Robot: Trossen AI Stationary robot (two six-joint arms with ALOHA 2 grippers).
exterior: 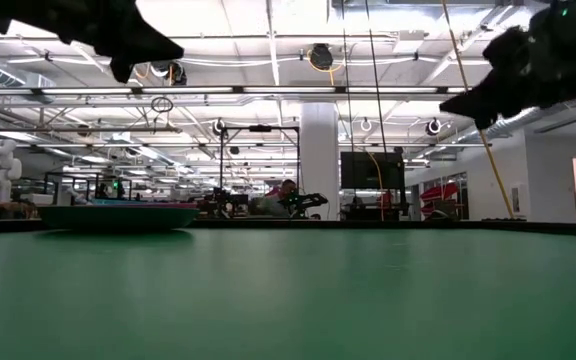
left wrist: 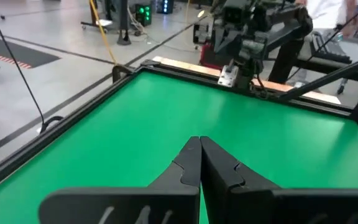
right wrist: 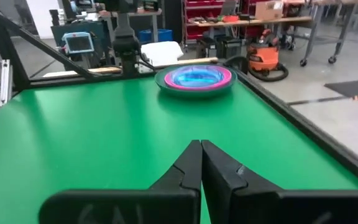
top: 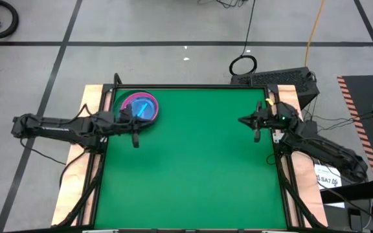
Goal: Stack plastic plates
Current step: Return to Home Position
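The plastic plates (top: 141, 105) sit in one stack near the table's far left corner, a cyan one on top inside a magenta rim, resting on the green mat. In the low view the stack (exterior: 118, 215) looks dark and flat. The right wrist view shows the stack (right wrist: 194, 79) across the table. My left gripper (top: 149, 123) hovers just near-side of the stack, shut and holding nothing, pointing toward the table's right; its fingers (left wrist: 199, 163) meet. My right gripper (top: 241, 120) hangs shut above the far right of the mat, its fingers (right wrist: 199, 163) closed, pointing at the stack.
A black frame (top: 193, 86) borders the green mat (top: 193, 168), with wooden strips (top: 83, 155) outside it. Both grippers hang well above the mat in the low view. Cables and a large black object lie beyond the far edge. People and benches show far behind.
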